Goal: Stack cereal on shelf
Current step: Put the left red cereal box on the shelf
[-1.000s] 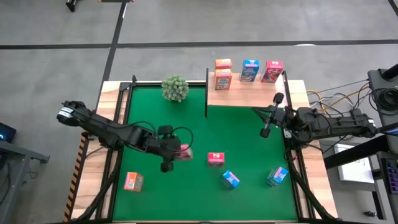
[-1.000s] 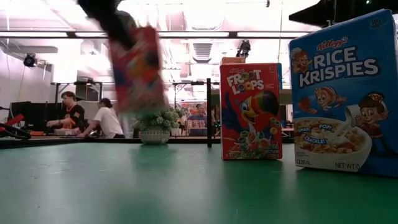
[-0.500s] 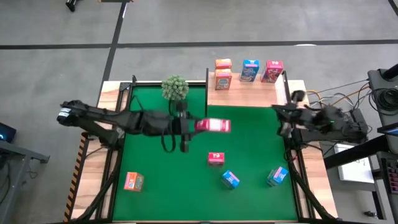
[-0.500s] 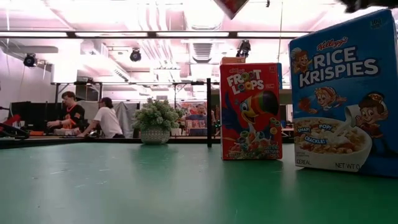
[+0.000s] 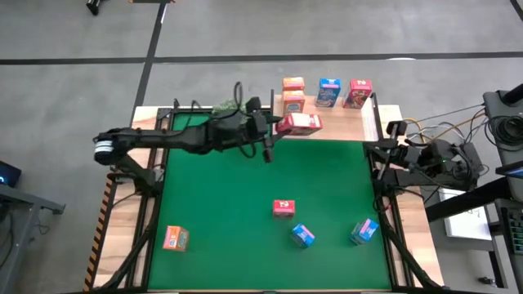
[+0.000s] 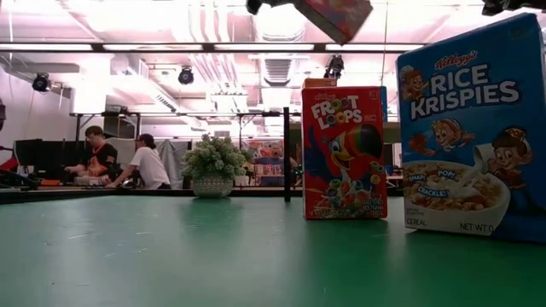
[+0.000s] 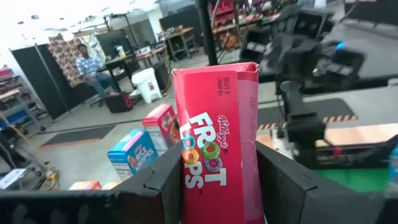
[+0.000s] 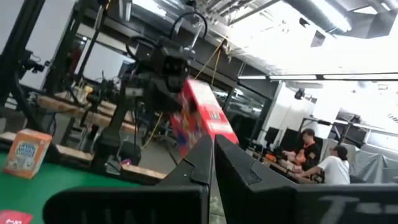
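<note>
My left gripper is shut on a red-pink cereal box and holds it high over the near left part of the shelf, a light wooden board at the far right. In the low view the box shows at the top. Two orange boxes, a blue one and a red one stand along the shelf's far side. On the green mat stand a red box, two blue boxes and an orange one. My right gripper is shut and empty at the table's right edge. My left gripper pinches the red-pink box between its two fingers, one on each of two opposite sides, at the box's end nearest the wrist. The fingers come level from the table's left and lie along the box. It is lifted clear and sticks out level past the fingertips.
A round green plant stands at the far edge, partly under my left arm. A black post rises at the shelf's left end. People sit in the room beyond the table.
My left gripper has risen and swung from the mat's middle toward the far edge and the shelf, tipping from pointing down to level. The red-pink box has gone with it, from hanging below the fingers to lying level. My right arm has drawn back toward the right edge.
</note>
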